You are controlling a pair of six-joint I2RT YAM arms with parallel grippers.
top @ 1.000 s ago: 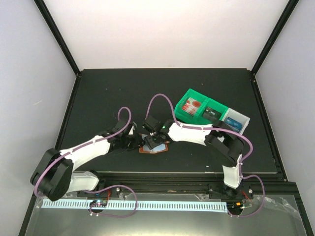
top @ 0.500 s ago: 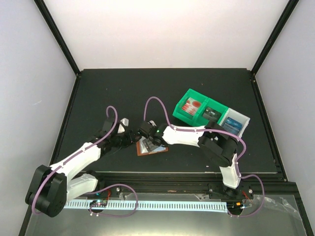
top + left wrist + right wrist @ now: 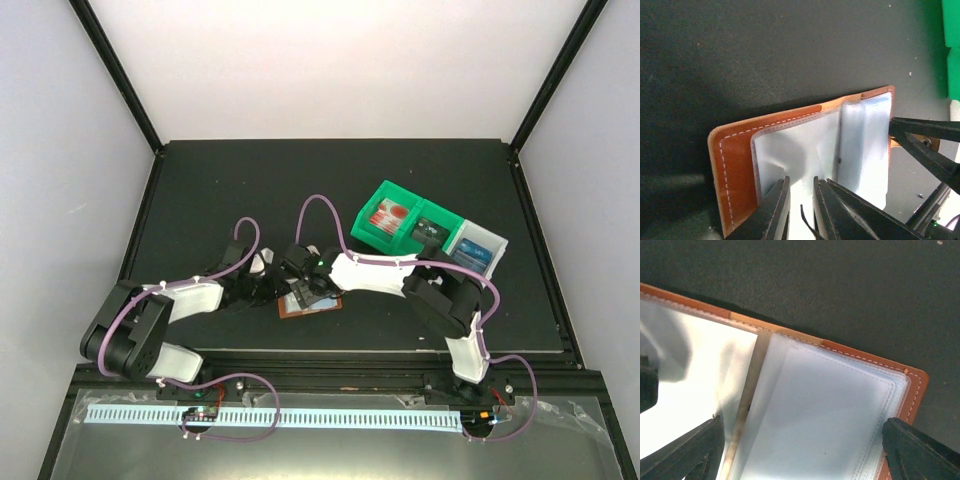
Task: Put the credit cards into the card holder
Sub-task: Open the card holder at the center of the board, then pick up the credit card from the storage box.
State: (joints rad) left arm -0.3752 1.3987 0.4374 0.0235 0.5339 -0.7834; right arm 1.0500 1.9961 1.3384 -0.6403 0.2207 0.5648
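So that the holder (image 3: 310, 302) lies spread open at the table's (image 3: 200, 180) front, my left gripper (image 3: 800, 200) rests on its sleeve (image 3: 805, 150) while my right gripper (image 3: 802, 432) hovers wide open above, cards (image 3: 388, 213) waiting in the bin (image 3: 370, 237).

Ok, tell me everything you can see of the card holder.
The card holder is reddish-brown leather with pale stitching, lying open on the black table, with clear plastic sleeves fanned inside. The left gripper, nearly closed, is down at one sleeve; whether it pinches is unclear. The right gripper spreads wide open over the sleeves.
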